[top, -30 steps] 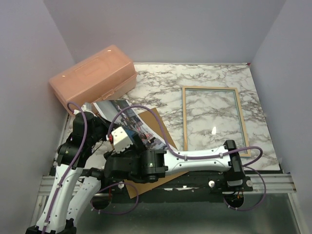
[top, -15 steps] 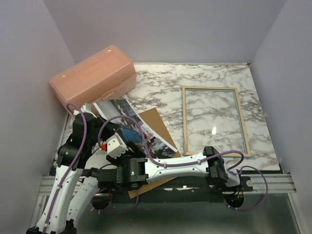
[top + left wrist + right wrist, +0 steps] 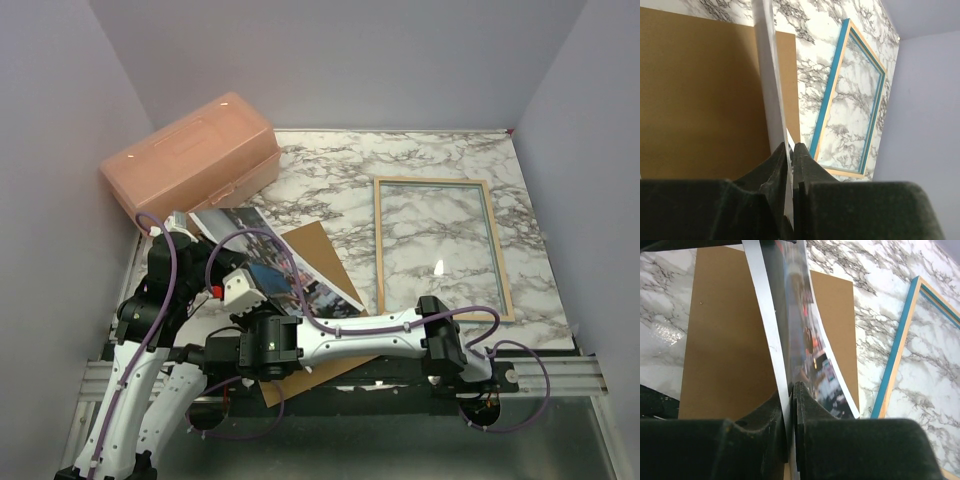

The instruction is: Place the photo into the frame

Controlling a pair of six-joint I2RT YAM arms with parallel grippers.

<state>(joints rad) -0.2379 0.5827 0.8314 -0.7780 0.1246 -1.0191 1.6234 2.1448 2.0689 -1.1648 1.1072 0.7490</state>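
Photo (image 3: pixel 232 222), frame (image 3: pixel 378 250), board (image 3: pixel 318 245), box (image 3: pixel 190 160): one each

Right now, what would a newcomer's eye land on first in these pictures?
The photo is held tilted up at the near left, pinched by both the left claw and the right claw above the brown backing board. To the right, the frame lies flat on the marble table, pale wood side up. A pink box sits at the back left corner.

Table (image 3: pixel 330 190): white marble pattern, grey veins. Frame (image 3: pixel 895 355): blue and pale wood. Board (image 3: pixel 725 340) plain brown; box (image 3: pixel 190 155) salmon pink.
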